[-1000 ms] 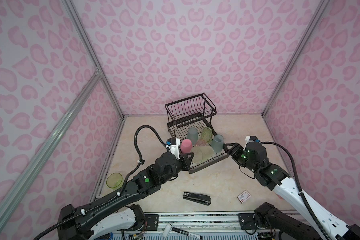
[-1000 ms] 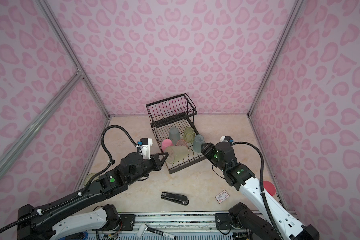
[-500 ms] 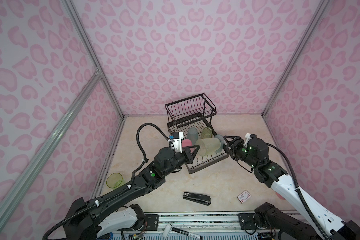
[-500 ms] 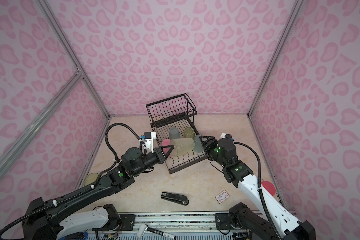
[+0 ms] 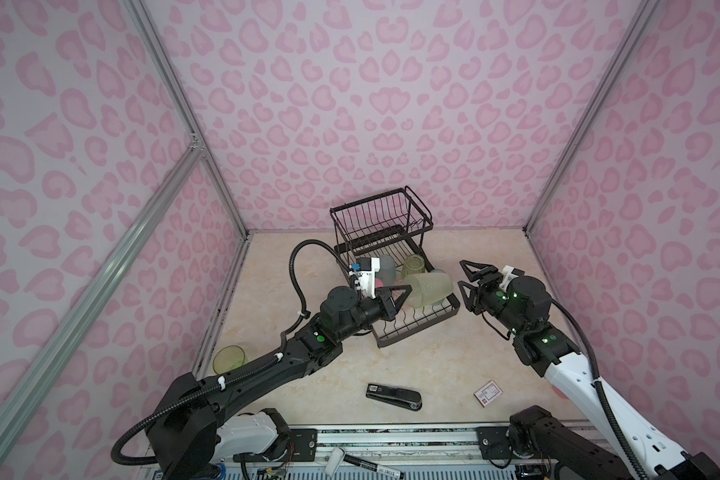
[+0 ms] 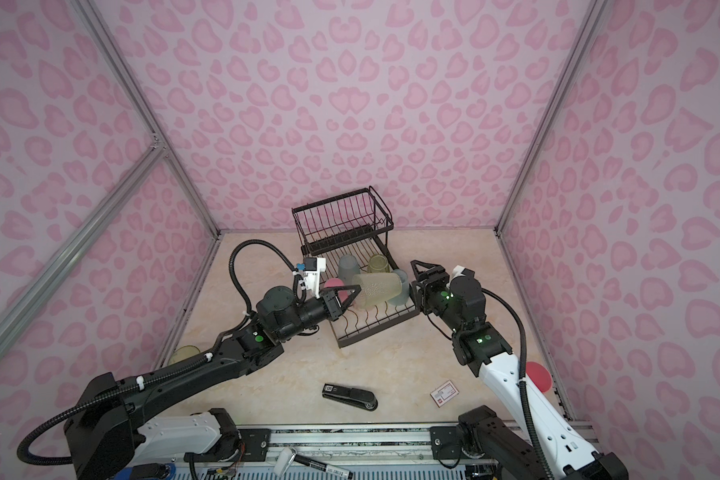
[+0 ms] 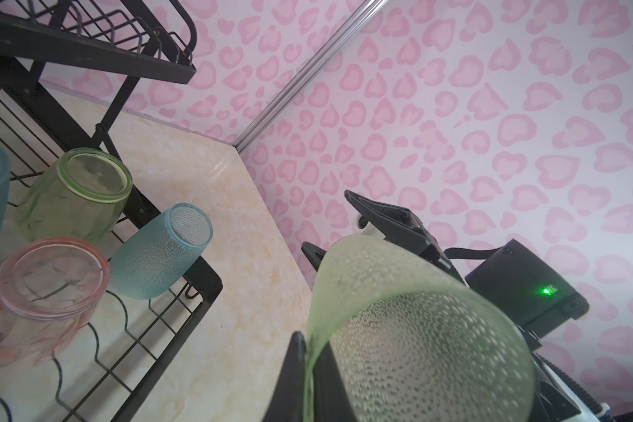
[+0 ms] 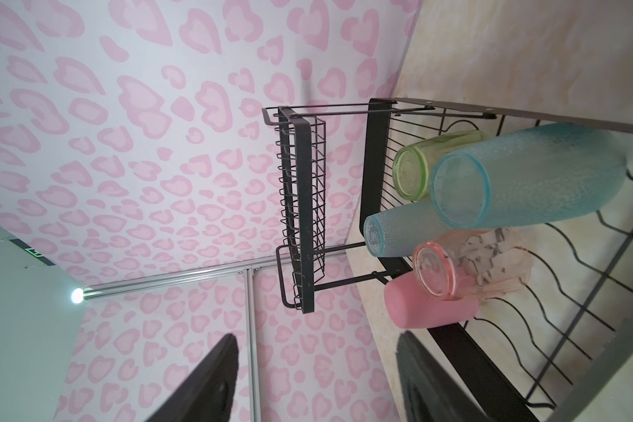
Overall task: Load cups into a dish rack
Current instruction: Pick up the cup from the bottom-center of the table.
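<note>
Nothing can be read: the white label on the black stapler, the print on the red-and-white card lying on the table, and the lettering along the marker are too small.

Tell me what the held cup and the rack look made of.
The held cup: likely plastic, translucent yellow-green, frosted with a dimpled surface; light passes through its wall.
The rack: probably metal wire and flat bars, coated matte black; thin, rigid, welded-looking grid.
</note>
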